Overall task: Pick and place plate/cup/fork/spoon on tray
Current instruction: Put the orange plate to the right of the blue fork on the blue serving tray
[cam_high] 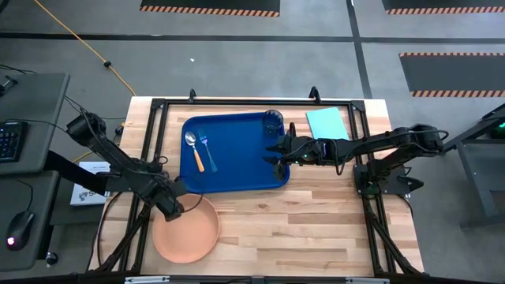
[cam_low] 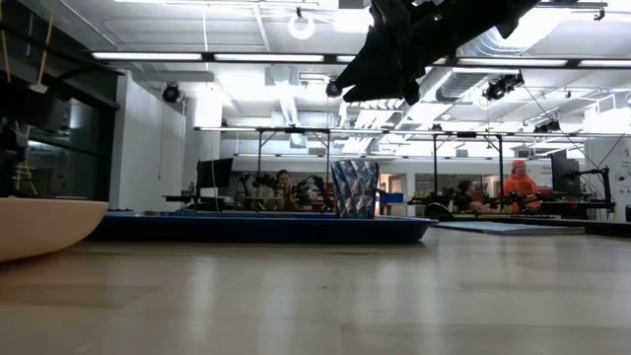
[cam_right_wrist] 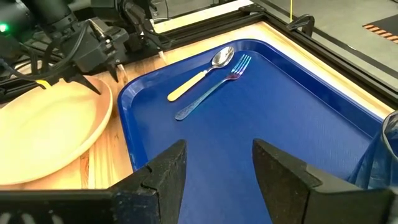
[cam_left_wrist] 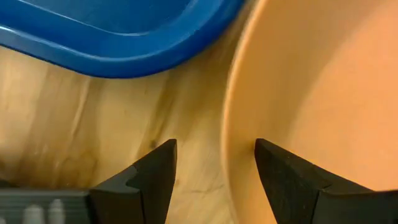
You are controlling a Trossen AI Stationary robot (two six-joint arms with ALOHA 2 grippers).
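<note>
Left gripper (cam_high: 175, 207) spread, straddling plate (cam_high: 188, 231) rim at ten o'clock, not clamped. Right gripper (cam_high: 276, 150) parted, empty, above tray (cam_high: 237, 170).

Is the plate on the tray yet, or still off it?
Off. The plate lies on the bare wood beside the tray, the open left end effector straddling its rim.

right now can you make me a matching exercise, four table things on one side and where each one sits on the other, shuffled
Things:
1. round peach-orange plate
2. translucent dark-blue cup
3. spoon with a silvery bowl and yellow handle
4. light-teal flat sheet

Places:
A. far right corner of the dark-blue rectangular tray
B. bare wood, right of the tray
C. left part of the tray, beside the blue fork
D. wood, off the tray's near left corner

Pairs: 1-D, 2-A, 3-C, 4-B
</note>
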